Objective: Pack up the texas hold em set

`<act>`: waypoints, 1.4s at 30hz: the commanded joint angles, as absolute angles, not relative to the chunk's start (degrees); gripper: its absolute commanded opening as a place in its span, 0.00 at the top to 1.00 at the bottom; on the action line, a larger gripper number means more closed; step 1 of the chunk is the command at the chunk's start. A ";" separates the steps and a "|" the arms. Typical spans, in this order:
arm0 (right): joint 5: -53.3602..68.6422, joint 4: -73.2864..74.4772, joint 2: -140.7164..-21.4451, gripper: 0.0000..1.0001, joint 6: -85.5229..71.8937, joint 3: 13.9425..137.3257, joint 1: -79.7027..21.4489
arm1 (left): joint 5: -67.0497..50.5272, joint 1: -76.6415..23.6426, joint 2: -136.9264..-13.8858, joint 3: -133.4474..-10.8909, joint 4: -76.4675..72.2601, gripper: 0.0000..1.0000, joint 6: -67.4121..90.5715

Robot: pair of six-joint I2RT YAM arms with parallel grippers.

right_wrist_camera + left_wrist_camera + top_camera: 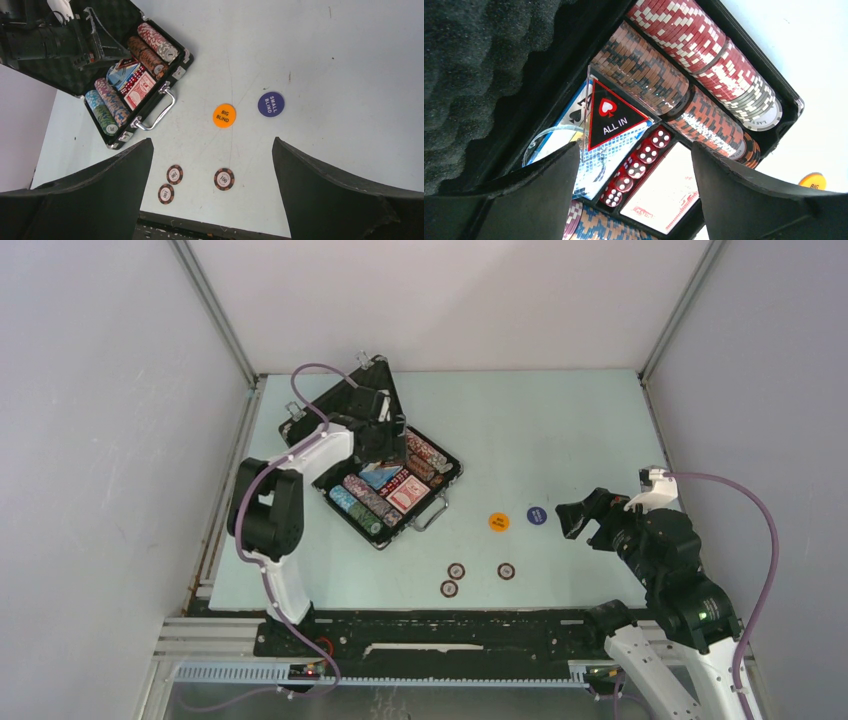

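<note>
my left arm (268, 512) rises from its base at the near left edge, bends at the elbow and stretches away to the far right, the wrist tipped downward. my left gripper (384, 446) points down, jaws spread wide, and in the left wrist view my left gripper (633, 150) has nothing between its dark fingers (549, 195). my right arm (690, 590) leans up from the near right and reaches left. my right gripper (572, 519) hangs fully spread, gripping nothing, its fingers (325, 195) well apart.
</note>
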State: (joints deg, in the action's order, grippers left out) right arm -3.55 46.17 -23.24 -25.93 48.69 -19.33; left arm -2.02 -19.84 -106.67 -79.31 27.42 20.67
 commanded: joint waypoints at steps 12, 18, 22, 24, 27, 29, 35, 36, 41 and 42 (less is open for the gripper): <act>-3.01 44.24 -23.29 0.00 -25.06 48.52 -19.78 | -2.95 -19.88 -106.63 -76.04 24.29 0.11 22.51; -2.99 44.34 -23.28 0.00 -25.19 48.52 -19.78 | -4.99 -20.44 -104.14 -73.56 22.85 0.11 23.77; -2.87 44.19 -23.37 0.01 -25.10 48.39 -19.78 | -6.94 -21.92 -101.32 -71.30 20.58 0.11 24.90; -2.81 43.89 -23.25 0.00 -25.05 48.26 -19.78 | -7.55 -22.72 -100.41 -70.39 20.06 0.11 25.86; -2.73 43.91 -23.08 0.00 -25.06 48.25 -19.78 | -7.41 -23.53 -99.03 -69.14 20.10 0.11 26.88; -2.67 43.93 -22.93 0.00 -25.09 48.25 -19.84 | -5.07 -23.56 -98.07 -68.26 20.74 0.10 26.62; -2.54 43.85 -23.29 0.00 -25.05 48.21 -19.86 | -1.94 -23.65 -96.55 -68.01 22.66 0.06 25.11; -2.53 43.93 -23.23 0.00 -25.12 48.25 -19.86 | -1.18 -23.64 -96.22 -67.95 22.78 0.06 24.85; -2.54 43.95 -23.27 0.00 -25.16 48.22 -19.93 | 4.82 -23.19 -96.06 -69.52 24.01 0.01 22.43; -2.47 43.85 -23.29 0.00 -25.14 48.20 -19.89 | 4.20 -22.82 -97.02 -70.29 24.04 0.01 22.26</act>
State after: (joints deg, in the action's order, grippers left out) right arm -2.66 45.71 -23.24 -25.93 48.31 -19.59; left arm 0.47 -23.59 -98.43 -69.12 23.62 24.40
